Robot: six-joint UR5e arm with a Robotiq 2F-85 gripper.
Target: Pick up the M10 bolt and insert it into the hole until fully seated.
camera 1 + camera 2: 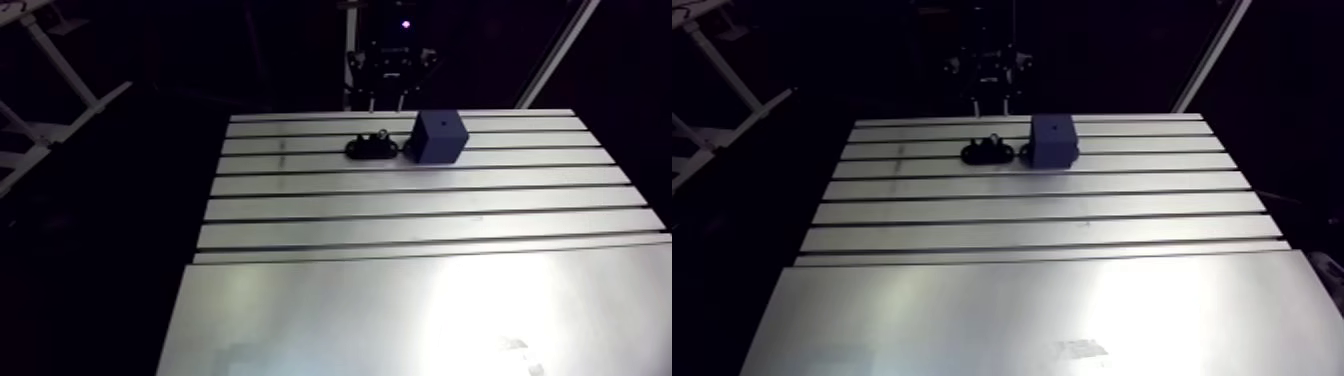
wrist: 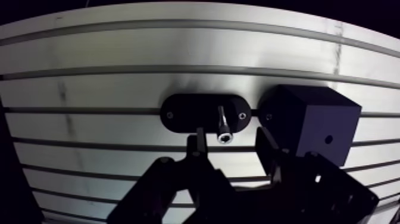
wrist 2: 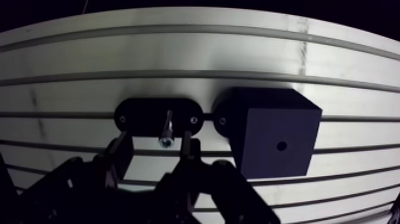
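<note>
First, arm view, gripper: the gripper (image 1: 386, 102) hangs at the far edge of the table (image 1: 420, 300), too small and dark here to read its fingers.
Arm view, bolt: the M10 bolt (image 1: 379, 134) sits just below and ahead of the gripper, as a short stub rising from a black oval holder (image 1: 371, 149).
Arm view, block: a dark cube block (image 1: 440, 136) stands just beside the holder, off to one side of the gripper and not under it.
Wrist view, gripper state: the two fingers (image 2: 196, 146) are spread wide, with nothing between them and neither one touching anything.
Wrist view, bolt position: the bolt lies ahead of the fingertips, in line with the gap between them and a little nearer one finger than the other.
Wrist view, bolt axis: the socket head points up toward the camera and the shank runs down into the middle of the holder, so the bolt looks to be standing upright, or close to it.
Wrist view, target: the hole (image 2: 328, 140) shows as a small dark dot on the block face turned toward the camera. It lies well to the side of the gripper, beyond the end of the holder.
Step, as judged: approach to the pick, with the bolt not yet gripped.
Key relation: the bolt's long axis runs roughly along the gripper's line of approach. A short advance that centres the shank in the gap should therefore let the fingers close across it below the head.
</note>
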